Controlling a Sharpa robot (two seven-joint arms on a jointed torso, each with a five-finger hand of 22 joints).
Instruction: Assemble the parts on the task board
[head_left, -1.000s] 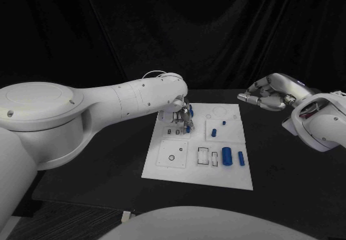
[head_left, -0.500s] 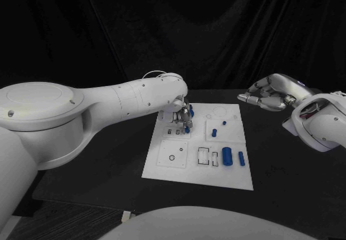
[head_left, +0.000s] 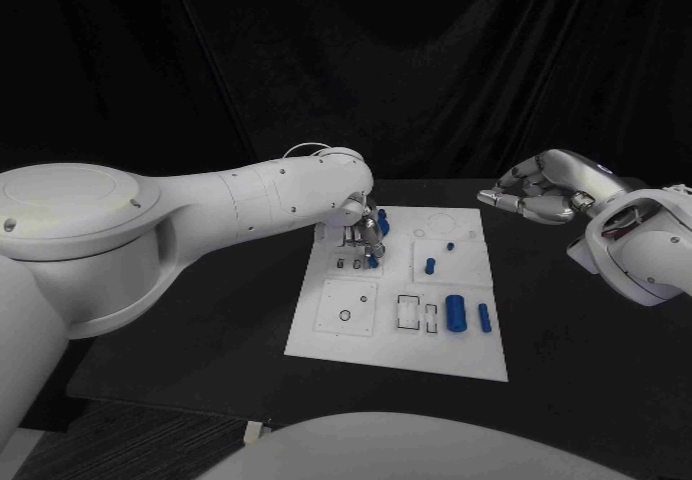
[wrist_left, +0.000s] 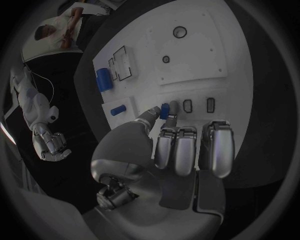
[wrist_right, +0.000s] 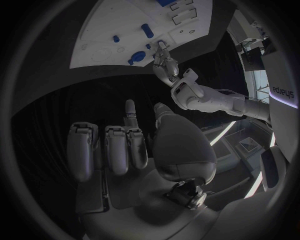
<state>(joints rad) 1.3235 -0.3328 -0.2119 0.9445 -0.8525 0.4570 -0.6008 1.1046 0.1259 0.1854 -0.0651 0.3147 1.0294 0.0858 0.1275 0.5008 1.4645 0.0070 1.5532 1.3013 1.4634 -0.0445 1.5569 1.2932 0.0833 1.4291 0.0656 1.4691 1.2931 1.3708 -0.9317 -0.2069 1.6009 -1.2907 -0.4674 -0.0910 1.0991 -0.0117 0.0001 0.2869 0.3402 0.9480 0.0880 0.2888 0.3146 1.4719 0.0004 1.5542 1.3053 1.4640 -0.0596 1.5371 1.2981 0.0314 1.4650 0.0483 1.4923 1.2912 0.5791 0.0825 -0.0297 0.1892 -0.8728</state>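
1. The left robot hand (wrist_left: 164, 150) reaches over the far-left part of the white board (head_left: 335, 335), pinching a small blue piece (wrist_left: 164, 110) between thumb and a fingertip, right at a row of small slots (wrist_left: 199, 105).
2. The right robot hand (head_left: 537, 192) hangs above the tabletop (head_left: 577, 370) off the board's far right corner, fingers curled in, holding nothing.
3. On the board, a blue peg (head_left: 428, 266) stands upright on a square plate, with a smaller blue peg (head_left: 449, 245) beyond it.
4. Nearer the robot, a thick blue cylinder (head_left: 454, 312) and a slim blue bar (head_left: 483, 318) lie beside two rectangular outlines (head_left: 418, 313).
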